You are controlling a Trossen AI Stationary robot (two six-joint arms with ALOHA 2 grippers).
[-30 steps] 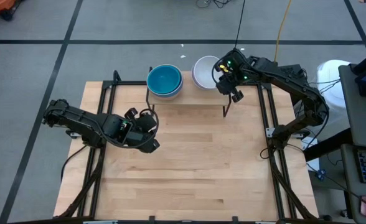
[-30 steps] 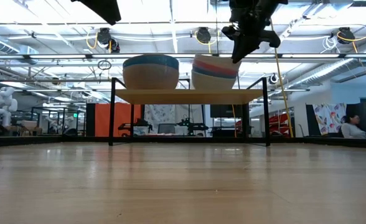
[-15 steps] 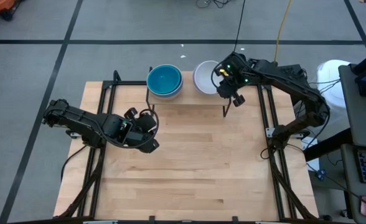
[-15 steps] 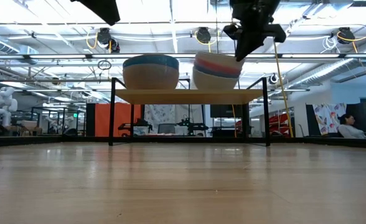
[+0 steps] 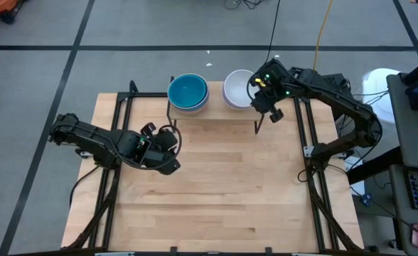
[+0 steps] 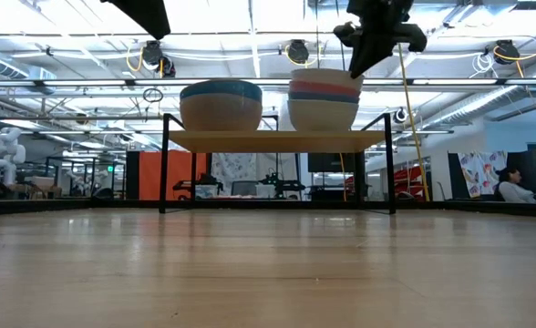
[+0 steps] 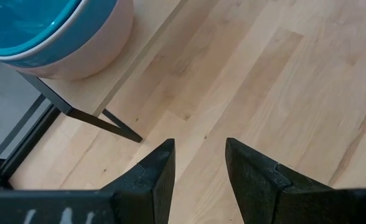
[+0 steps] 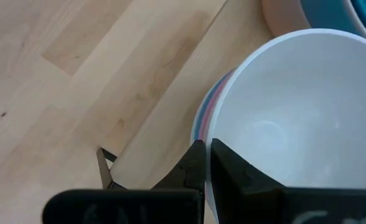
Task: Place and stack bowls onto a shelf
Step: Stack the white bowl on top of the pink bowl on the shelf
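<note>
The shelf (image 5: pixel 212 114) stands at the table's far edge and carries two stacks of bowls. The left stack (image 5: pixel 188 92) has a teal bowl on top, and its bottom rests on the board (image 7: pixel 102 87). The right stack (image 6: pixel 325 98) has a white bowl (image 5: pixel 237 88) on top of pink and light blue ones, and stands level on the board (image 6: pixel 277 139). My right gripper (image 5: pixel 260 98) is shut at that white bowl's right side. My left gripper (image 5: pixel 168 144) hovers open over the bare tabletop, near side of the shelf, with nothing between its fingers (image 7: pixel 198 168). My right gripper pinches the white bowl's rim (image 8: pixel 203 134) on the side toward the table's right edge, one finger inside the bowl and one outside. The fingers slant down from the right. The bowl sits nested on the stack, upright and level.
Black frame rails (image 5: pixel 305 142) run along both sides of the table. The shelf's thin black legs (image 6: pixel 163 164) stand at its corners. Open wooden tabletop (image 5: pixel 223 192) spreads on the near side. A person (image 6: pixel 514 187) sits far off in the room.
My right gripper has moved a little toward the table's right edge, staying shut on the white bowl. The right stack, which leaned over on the shelf, has tipped back level and shifted slightly right.
</note>
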